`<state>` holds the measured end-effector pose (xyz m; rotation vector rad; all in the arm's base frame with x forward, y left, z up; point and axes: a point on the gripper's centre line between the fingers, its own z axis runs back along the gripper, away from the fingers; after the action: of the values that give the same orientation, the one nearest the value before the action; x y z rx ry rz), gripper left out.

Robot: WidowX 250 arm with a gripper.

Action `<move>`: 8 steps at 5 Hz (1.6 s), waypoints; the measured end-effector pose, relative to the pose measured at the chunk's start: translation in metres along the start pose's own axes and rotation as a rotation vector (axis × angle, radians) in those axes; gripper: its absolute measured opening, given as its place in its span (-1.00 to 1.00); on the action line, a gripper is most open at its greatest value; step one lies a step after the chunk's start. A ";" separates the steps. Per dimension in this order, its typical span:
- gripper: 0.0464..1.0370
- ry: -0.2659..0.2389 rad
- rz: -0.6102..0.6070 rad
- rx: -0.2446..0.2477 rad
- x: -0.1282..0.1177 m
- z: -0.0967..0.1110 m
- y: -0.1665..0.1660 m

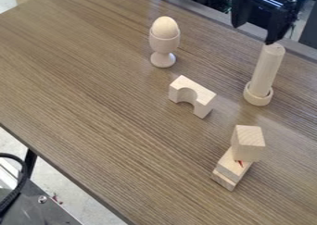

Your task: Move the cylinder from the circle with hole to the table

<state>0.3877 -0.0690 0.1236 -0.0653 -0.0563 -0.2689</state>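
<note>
The black gripper (256,30) hangs at the upper right, its two fingers spread apart with nothing between them. Just below its right finger stands the light wooden cylinder (267,70), close to that finger in the view; whether they touch I cannot tell. The cylinder is upright with a slight lean, its lower end inside the wooden circle with hole (258,97), which rests on the brown wood-grain table (111,103).
A wooden egg (165,28) sits in a cup (164,45) at the upper middle. A wooden arch block (193,93) lies left of the cylinder. Toward the lower right, a wooden cube (249,141) rests on stacked flat blocks (231,166). The table's edge runs behind the cylinder.
</note>
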 end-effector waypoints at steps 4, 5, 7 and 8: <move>0.92 0.049 -0.074 -0.010 0.001 -0.018 -0.020; 0.92 0.058 -0.071 -0.010 0.002 -0.027 -0.019; 0.30 0.007 -0.062 0.000 0.009 -0.034 -0.015; 0.05 0.004 -0.043 0.006 0.009 -0.034 -0.009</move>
<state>0.3959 -0.0826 0.0908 -0.0572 -0.0543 -0.3114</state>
